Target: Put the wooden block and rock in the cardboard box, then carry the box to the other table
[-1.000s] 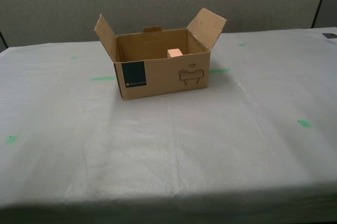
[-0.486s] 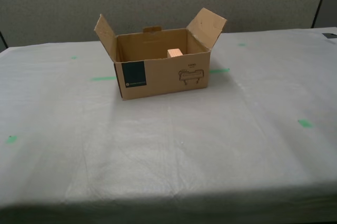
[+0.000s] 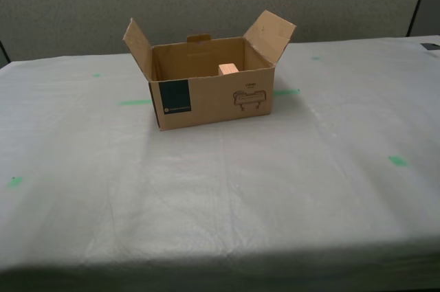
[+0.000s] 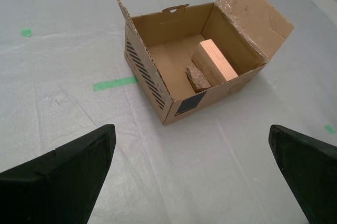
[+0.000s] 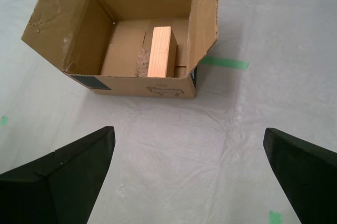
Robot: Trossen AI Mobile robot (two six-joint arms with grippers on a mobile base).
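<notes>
while green tape marks (image 3: 134, 102) flank the cardboard box (image 3: 213, 96).

You see only fingertips of the robot. My first gripper (image 5: 189, 174) shows two matte black, wedge-shaped fingers (image 5: 63, 176) with bevelled edges. My second gripper (image 4: 192, 174) matches: two plain black tapered fingers (image 4: 60, 174), unmarked.

Cardboard box (image 3: 212, 93) stands alone on other table (image 3: 220, 196); bare sheet all round it, nothing blocking approach from any side. Flaps (image 3: 270, 31) upright and splayed, top open. Inside, wooden block (image 4: 215, 61) and rock (image 4: 197, 78) crowd one end; other end of floor free.
</notes>
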